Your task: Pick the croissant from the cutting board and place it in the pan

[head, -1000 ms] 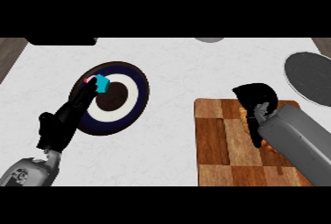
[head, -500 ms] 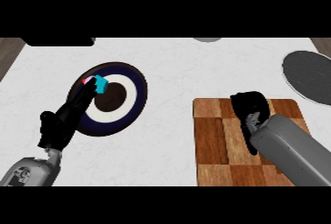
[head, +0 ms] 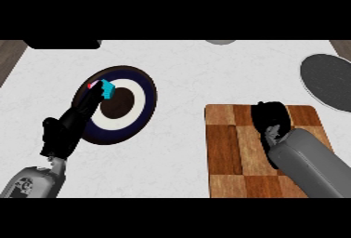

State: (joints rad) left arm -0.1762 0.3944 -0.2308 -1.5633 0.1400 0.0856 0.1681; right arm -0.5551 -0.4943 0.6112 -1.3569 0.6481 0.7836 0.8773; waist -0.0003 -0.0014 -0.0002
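1. My right hand [head: 271, 118] is over the cutting board [head: 237, 153], near its far edge, fingers curled down and bunched together.
2. The croissant is not visible; it may be under my curled right hand, but I can't tell whether the fingers are round it or just closed.
3. My right forearm [head: 308, 162] comes in from the lower right and covers the board's right half.
4. The cutting board is a wooden checker pattern, lying at the right part of the desk [head: 178, 69], running to the desk's near edge.
5. The pan [head: 329, 81], dark grey and round, sits at the desk's far right edge, partly cut off by the view, apart from the board.
6. My left hand [head: 68, 128] is at the desk's left side, fingers straight and relaxed, lying over the left rim of a plate [head: 140, 100].
7. The plate is dark blue with a white ring and a brown centre, left of the board and well apart from it.
8. A small cyan and pink object [head: 104, 88] shows at the tips of my left fingers, over the plate's far-left part.
9. A grey round thing [head: 221, 41] peeks in at the desk's far edge; a dark object [head: 61, 43] sits at the far left corner.
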